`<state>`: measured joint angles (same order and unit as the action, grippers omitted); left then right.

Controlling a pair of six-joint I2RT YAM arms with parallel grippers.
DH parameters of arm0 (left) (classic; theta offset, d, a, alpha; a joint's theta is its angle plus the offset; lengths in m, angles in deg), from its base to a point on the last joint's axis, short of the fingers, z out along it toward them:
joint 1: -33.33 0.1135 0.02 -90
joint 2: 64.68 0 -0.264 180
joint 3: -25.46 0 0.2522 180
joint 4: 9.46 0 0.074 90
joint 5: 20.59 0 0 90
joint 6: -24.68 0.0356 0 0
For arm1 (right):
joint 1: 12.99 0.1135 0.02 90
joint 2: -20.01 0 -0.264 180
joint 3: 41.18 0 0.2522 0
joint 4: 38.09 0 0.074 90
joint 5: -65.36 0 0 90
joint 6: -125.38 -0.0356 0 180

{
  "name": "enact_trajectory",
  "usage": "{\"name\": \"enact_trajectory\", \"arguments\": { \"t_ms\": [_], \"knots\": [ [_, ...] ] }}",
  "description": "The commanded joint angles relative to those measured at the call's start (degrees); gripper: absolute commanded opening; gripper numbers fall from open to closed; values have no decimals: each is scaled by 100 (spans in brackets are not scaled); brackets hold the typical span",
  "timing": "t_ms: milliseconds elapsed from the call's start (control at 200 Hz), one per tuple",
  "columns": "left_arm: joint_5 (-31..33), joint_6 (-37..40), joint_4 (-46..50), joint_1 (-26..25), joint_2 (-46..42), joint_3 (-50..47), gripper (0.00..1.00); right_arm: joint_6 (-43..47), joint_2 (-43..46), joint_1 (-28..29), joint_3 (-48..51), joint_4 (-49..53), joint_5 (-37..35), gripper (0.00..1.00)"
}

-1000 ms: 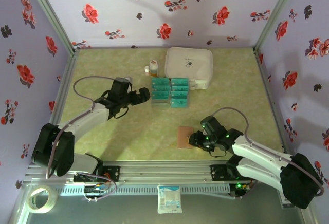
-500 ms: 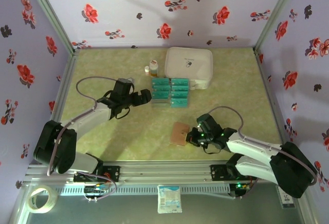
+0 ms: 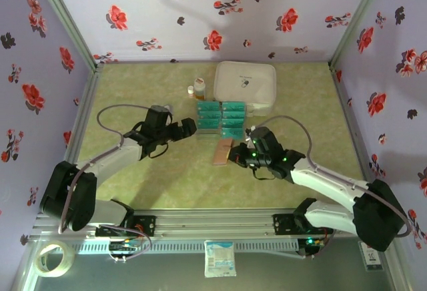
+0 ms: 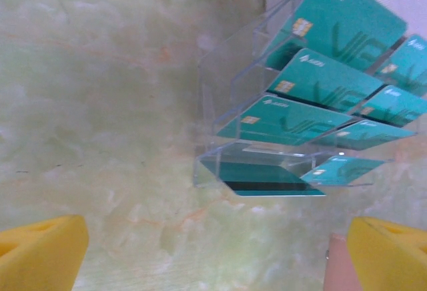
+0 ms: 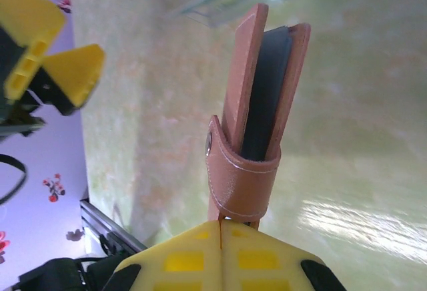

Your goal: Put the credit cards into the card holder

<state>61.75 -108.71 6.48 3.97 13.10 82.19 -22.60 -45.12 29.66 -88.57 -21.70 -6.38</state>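
The right claw (image 5: 220,227) is closed tight, its yellow fingers pinched on the strap (image 5: 243,177) at the near end of the holder (image 5: 237,84). The holder is carried on edge, straight out ahead of this claw. Whether its far edge touches the tabletop (image 5: 347,137) cannot be told.

The step in hand is judged to be presenting the holder beside the tray for loading. Since only the narrow strap is gripped, the holder is likely to swing, so slow moves are advised. It should be held steady with the gap between its flaps turned toward the left claw.

The holder is reddish-brown and leather-like, with pale stitching along the strap and a small metal snap on the strap's left side. Its two flaps are parted slightly, and a dark blue-grey lining is seen between them.

Just past the holder's far end a clear tray (image 4: 220,71) is met, in which teal cards (image 4: 293,81) are stacked in stepped rows. The left claw (image 4: 213,254) is spread wide and nothing is held in it. The cards lie just ahead of it, and the holder's edge is seen beside its right finger.
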Motion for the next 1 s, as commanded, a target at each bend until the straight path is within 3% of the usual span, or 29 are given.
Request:
{"name": "enact_trajectory", "arguments": {
  "t_ms": [0,415,845,995],
  "knots": [
    [-393,-329,-432,-35,-116,-87,100,221,-142,30,-366,-152,44,0],
    [-1107,-1699,-1905,-34,119,-104,100,73,-470,30,-1229,-701,216,0],
    [-1374,-2756,-3264,-265,442,-67,100,-157,-1229,28,-1736,-1529,400,0],
    [-1396,-2901,-3661,-264,314,-196,91,-80,-1334,-29,-1607,-1568,337,0]
  ]
}}
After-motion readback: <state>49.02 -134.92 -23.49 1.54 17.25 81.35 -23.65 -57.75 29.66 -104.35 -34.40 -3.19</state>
